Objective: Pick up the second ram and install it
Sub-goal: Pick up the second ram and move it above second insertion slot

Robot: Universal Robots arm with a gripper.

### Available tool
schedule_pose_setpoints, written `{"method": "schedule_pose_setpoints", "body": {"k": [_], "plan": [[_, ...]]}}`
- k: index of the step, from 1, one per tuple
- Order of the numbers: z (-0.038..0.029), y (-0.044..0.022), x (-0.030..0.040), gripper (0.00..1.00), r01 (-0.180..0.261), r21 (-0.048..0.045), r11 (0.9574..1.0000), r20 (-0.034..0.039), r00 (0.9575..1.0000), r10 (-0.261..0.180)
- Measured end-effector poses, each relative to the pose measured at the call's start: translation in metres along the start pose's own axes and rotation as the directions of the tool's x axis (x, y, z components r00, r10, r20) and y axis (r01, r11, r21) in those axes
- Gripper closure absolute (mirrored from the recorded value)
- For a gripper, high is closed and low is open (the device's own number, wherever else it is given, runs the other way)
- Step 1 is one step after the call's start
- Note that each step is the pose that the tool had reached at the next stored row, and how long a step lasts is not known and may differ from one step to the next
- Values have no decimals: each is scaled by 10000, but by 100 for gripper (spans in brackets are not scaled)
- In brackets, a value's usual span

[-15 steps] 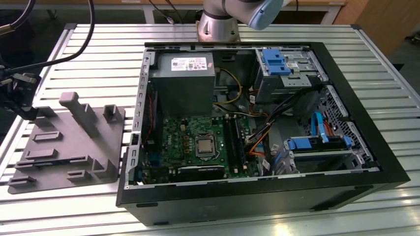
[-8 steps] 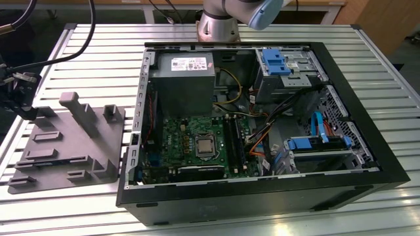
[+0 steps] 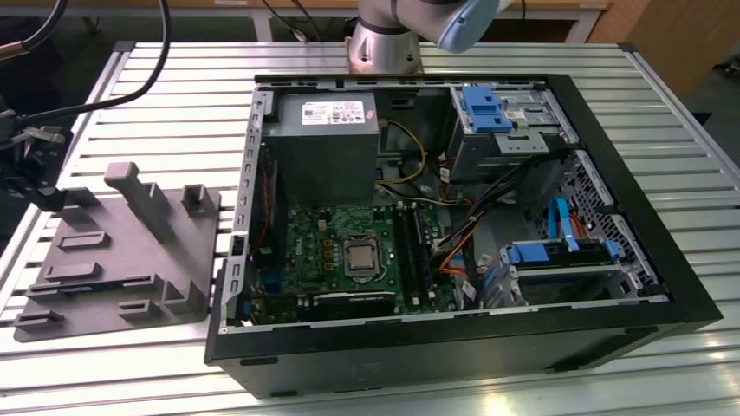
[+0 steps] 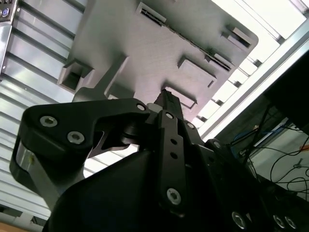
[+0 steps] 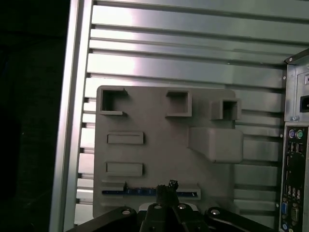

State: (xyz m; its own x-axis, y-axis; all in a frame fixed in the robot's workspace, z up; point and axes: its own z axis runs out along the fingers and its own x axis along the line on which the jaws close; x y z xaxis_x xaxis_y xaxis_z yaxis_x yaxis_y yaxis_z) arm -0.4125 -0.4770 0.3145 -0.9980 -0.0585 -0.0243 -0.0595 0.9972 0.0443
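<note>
Tool poised at the second ram in the grey holder, its jaws shut

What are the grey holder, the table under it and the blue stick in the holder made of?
The grey holder looks like matte plastic: dull, even grey, no shine. The table looks like bare metal, probably aluminium: silvery slats that glare in the light. The blue stick, edge-on in a slot of the holder in the first wrist view, may be circuit board, but too little shows to be sure.
</note>
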Motion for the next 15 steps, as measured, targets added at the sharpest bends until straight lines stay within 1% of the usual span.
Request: {"method": "schedule_pose_setpoints", "body": {"k": [7,15], "plan": [[-1,0,0,89,411,-10,9992,-19,9992,-411],[0,0,0,89,872,-22,9962,-38,9962,-872]]}}
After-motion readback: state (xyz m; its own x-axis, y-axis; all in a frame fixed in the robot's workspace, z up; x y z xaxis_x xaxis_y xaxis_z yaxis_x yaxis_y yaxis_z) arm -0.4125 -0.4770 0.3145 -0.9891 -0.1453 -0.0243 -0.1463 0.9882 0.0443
